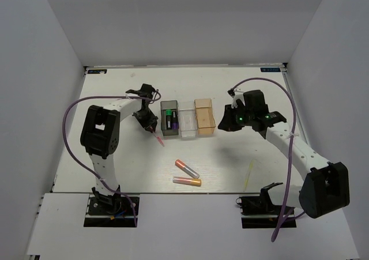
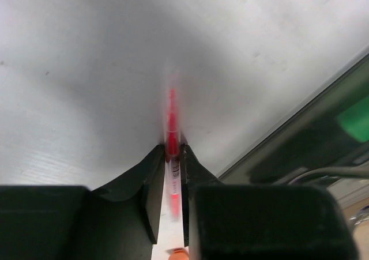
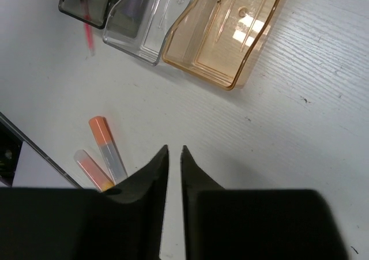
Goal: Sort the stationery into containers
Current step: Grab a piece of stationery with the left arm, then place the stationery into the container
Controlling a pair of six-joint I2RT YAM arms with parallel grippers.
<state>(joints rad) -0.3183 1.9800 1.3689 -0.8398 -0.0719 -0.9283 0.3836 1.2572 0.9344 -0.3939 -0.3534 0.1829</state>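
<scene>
My left gripper [image 1: 148, 120] is shut on a thin pink pen [image 1: 157, 138] and holds it just left of the dark grey bin [image 1: 169, 128]. In the left wrist view the pen [image 2: 171, 119] sticks out past the gripper [image 2: 172, 150], above the table. The grey bin holds two black markers, one green-capped [image 1: 165, 112] and one purple-capped [image 1: 172, 121]. The clear bin [image 1: 187, 132] and the orange-tan bin [image 1: 204, 117] stand beside it. Two orange-pink tubes [image 1: 186, 168] [image 1: 187, 181] lie in front. A yellow pen [image 1: 249, 175] lies at the right. My right gripper [image 3: 174, 149] is shut and empty, hovering right of the orange-tan bin [image 3: 230, 35].
The three bins stand in a row at the table's middle. White walls enclose the table on three sides. In the right wrist view the tubes [image 3: 108, 146] [image 3: 92, 169] lie left of my fingers, and the table's near edge shows at lower left.
</scene>
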